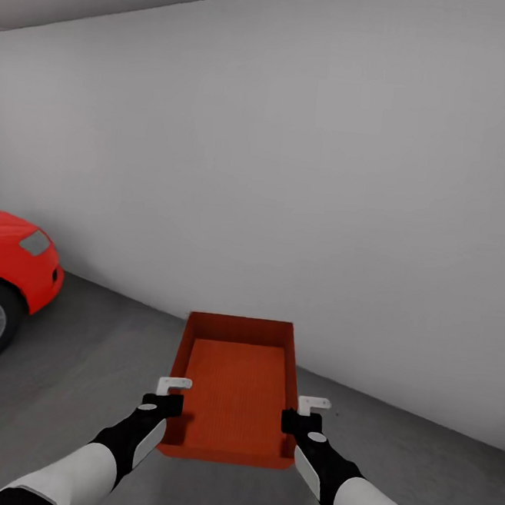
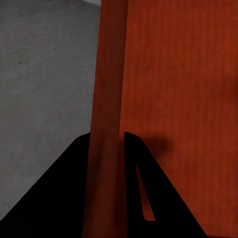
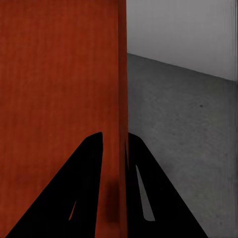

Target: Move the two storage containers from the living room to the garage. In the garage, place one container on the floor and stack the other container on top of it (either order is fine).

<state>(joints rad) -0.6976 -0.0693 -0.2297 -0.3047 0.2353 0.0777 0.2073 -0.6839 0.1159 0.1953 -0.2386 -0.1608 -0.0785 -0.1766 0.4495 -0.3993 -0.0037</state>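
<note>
Storage container (image 1: pixel 235 390): matt orange-red, finely ribbed base. Floor (image 1: pixel 78 375): mottled grey concrete. Car (image 1: pixel 8 260): glossy red.

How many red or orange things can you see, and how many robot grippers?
Orange-red storage container: 1
Red car: 1
Grippers: 2, the left gripper and the right gripper, each clamped on a side wall of the container
Total: 4

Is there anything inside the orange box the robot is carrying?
Empty. The head view looks straight down into the orange box and shows only its bare ribbed bottom, with the left pincer and right pincer clamped on its side walls.
</note>
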